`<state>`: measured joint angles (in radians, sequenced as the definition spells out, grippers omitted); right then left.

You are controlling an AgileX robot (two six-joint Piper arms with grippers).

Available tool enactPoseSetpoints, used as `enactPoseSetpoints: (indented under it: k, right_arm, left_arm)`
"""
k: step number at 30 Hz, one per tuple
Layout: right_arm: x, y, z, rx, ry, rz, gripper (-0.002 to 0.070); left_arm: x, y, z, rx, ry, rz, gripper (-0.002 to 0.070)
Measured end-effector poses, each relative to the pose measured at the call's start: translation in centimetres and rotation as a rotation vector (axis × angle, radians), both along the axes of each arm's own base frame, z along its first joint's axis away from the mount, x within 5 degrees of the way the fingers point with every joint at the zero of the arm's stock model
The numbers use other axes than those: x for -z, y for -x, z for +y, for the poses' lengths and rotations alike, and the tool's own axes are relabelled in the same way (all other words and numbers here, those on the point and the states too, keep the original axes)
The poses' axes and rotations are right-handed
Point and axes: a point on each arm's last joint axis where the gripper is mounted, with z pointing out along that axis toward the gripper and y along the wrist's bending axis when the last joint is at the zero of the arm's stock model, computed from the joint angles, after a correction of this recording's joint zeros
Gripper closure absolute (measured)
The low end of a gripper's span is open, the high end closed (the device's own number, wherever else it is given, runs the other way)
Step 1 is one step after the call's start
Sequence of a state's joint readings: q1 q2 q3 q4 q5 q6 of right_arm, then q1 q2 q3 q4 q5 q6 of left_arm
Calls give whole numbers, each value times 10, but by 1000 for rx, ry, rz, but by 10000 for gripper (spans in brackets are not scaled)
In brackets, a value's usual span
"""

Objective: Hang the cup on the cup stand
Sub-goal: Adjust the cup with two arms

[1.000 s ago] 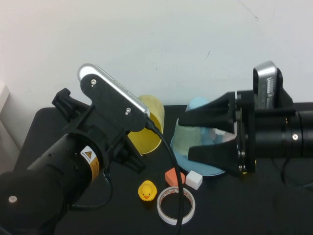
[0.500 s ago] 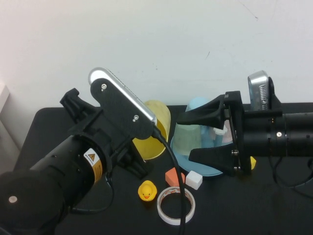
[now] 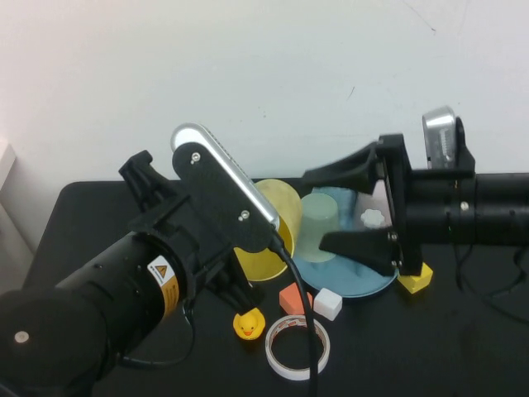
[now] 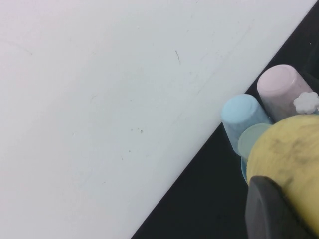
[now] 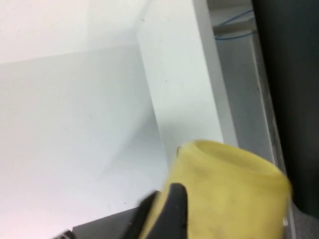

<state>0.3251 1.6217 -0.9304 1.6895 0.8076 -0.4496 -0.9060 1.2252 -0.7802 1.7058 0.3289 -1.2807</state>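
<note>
My left gripper (image 3: 244, 265) is shut on the yellow cup (image 3: 269, 227) and holds it tilted just left of the cup stand. In the left wrist view one black finger (image 4: 269, 209) presses on the cup (image 4: 289, 154). The cup stand is a round light-blue tray (image 3: 355, 281) with a white flower knob (image 3: 374, 217). Pale green (image 3: 318, 227), blue (image 3: 335, 198) and pink (image 4: 281, 89) cups stand on it. My right gripper (image 3: 318, 208) is open, its fingers wide apart over the stand on either side of the green cup. The right wrist view shows the yellow cup (image 5: 224, 194).
In front of the stand lie a rubber duck (image 3: 247, 324), a white tape ring (image 3: 297, 346), an orange block (image 3: 291, 296) and a white block (image 3: 327, 303). A yellow block (image 3: 415, 279) lies by the tray's right edge. A white wall stands close behind the black table.
My left arm has carried the yellow cup to the right, up against the stand. My right arm has moved toward the wall, uncovering the flower knob and the yellow block.
</note>
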Motion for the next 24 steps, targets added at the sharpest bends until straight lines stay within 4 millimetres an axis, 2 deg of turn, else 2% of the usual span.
enactPoseSetpoints:
  k: [4, 8, 17, 24]
  right_arm:
    - [-7, -7, 5, -13, -19, -22, -17]
    - [-8, -6, 13, -42, -36, -8, -17]
    - [3, -2, 32, -74, -40, 56, -17]
    - [8, -7, 39, -62, -41, 78, -17]
  left_arm:
    - [0, 0, 0, 3, -9, -5, 665]
    - [0, 0, 0, 7, -16, -10, 665]
    - [1, 0, -1, 19, -36, -17, 665]
    - [4, -1, -2, 23, -57, -15, 665]
